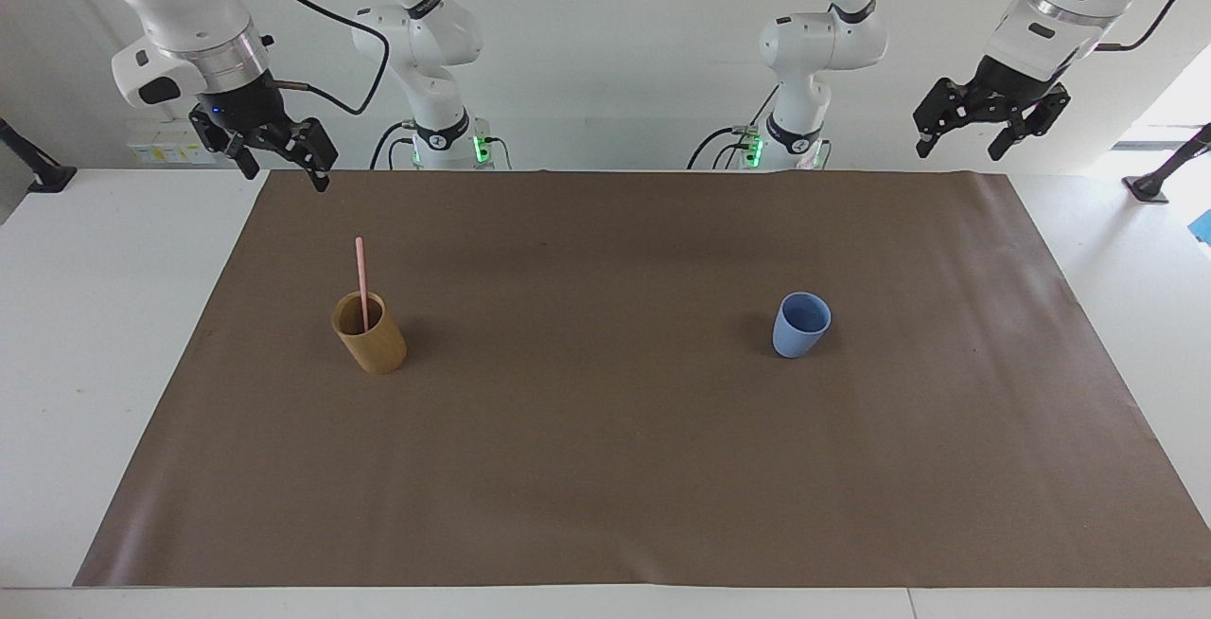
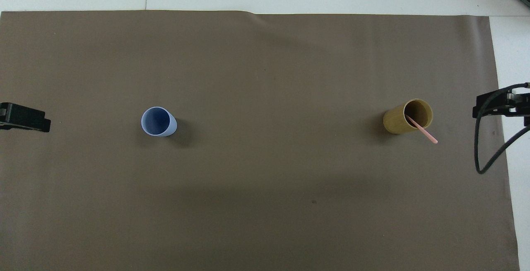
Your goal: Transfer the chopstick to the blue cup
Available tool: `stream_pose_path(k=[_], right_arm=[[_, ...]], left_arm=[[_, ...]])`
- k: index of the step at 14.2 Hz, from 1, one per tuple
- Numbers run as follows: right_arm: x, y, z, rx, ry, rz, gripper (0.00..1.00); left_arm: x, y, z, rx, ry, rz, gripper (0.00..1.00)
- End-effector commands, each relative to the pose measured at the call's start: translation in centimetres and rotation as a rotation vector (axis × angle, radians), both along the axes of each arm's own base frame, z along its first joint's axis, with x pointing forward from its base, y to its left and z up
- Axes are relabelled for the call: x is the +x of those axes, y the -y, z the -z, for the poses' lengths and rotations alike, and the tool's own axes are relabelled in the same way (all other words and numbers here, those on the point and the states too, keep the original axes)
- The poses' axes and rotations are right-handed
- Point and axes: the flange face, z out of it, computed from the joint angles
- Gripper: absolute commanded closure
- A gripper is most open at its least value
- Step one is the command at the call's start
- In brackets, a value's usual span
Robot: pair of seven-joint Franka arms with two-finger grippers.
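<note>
- Facing view: the chopstick [image 1: 360,271] stands in the tan cup [image 1: 370,333] on the mat [image 1: 605,468], well apart from the blue cup [image 1: 800,325]. The right tool [image 1: 280,165] hangs above the mat's corner nearest the tan cup, fingers spread, empty. The left tool [image 1: 961,142] hangs likewise past the blue cup.
- Overhead view: the chopstick [image 2: 423,130] leans on the tan cup's [image 2: 399,119] rim; the blue cup [image 2: 157,121] is empty.

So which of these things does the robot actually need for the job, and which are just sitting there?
Needed:
- chopstick, standing in the tan cup
- blue cup, empty

Just there:
- brown mat
</note>
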Motion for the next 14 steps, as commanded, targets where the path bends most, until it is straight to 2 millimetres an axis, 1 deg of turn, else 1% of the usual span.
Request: stream_pose_path(k=[1,3,4,8,10,11,12,14], right_arm=[[0.1,0.2,-0.3,0.007,-0.005,-0.014,0.0],[0.1,0.2,-0.3,0.007,-0.006,-0.013,0.0],[0.1,0.2,-0.3,0.007,-0.005,-0.013,0.0],[0.1,0.1,-0.3,0.007,-0.005,-0.014,0.0],[0.1,0.1,-0.3,0.007,-0.005,-0.014,0.0],[0.1,0.2,-0.3,0.007,-0.006,-0.014,0.0],[0.1,0.2,-0.3,0.007,-0.006,-0.013,0.0],[0.1,0.2,-0.3,0.007,-0.006,-0.013,0.0]], left_arm=[[-0.6,-0.1,-0.3,-0.006,-0.007,-0.013,0.0],[-0.6,-0.1,-0.3,-0.008,-0.01,-0.008,0.0],[-0.7,0.9,-0.3,-0.007,-0.011,0.009,0.0],[-0.8,1.9,-0.6,-0.009,0.009,0.02,0.0],[-0.2,2.6,-0.1,-0.013,0.026,0.06,0.0],[0.3,3.5,0.9,-0.013,0.027,0.1,0.0],[0.9,4.5,2.5,-0.015,0.025,0.116,0.0],[1.9,4.7,6.9,-0.016,0.029,0.113,0.0]])
